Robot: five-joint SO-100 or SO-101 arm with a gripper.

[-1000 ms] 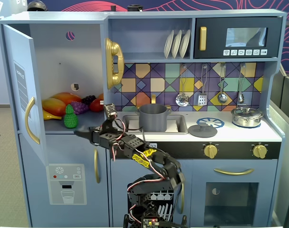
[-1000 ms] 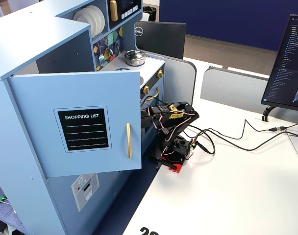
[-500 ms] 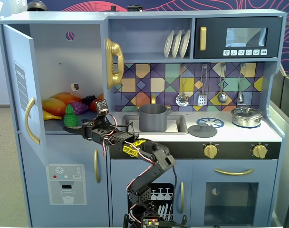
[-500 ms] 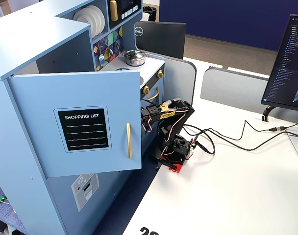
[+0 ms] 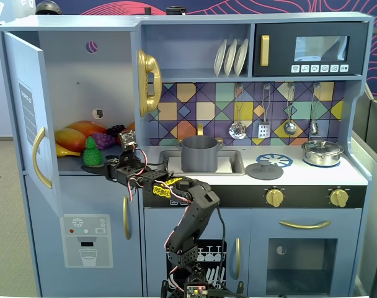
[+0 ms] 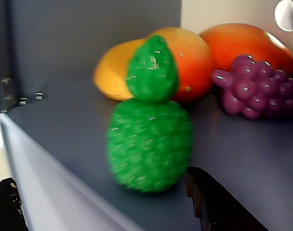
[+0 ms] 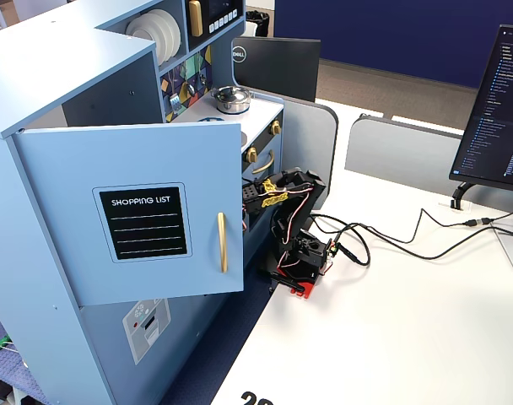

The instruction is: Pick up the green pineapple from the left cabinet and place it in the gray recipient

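Note:
The green pineapple [image 5: 91,153] stands upright at the front of the shelf in the open left cabinet [image 5: 77,68]. In the wrist view it [image 6: 149,144] fills the centre. My gripper [image 5: 110,168] is open at the shelf's front edge, just right of the pineapple and slightly below it. In the wrist view the gripper [image 6: 100,180] has one dark finger [image 6: 219,207] on the shelf right of the fruit and the other [image 6: 6,207] beyond the shelf edge, neither touching it. The gray recipient [image 5: 199,154] sits in the sink. In a fixed view the door [image 7: 138,211] hides the gripper and fruit.
Orange-yellow mangoes [image 6: 185,57] and a purple grape bunch [image 6: 259,91] lie behind the pineapple. The open cabinet door [image 5: 28,118] stands at the left. A pot lid [image 5: 264,169] and a shiny silver pot [image 5: 322,152] are on the counter. Cables [image 7: 391,236] cross the white table.

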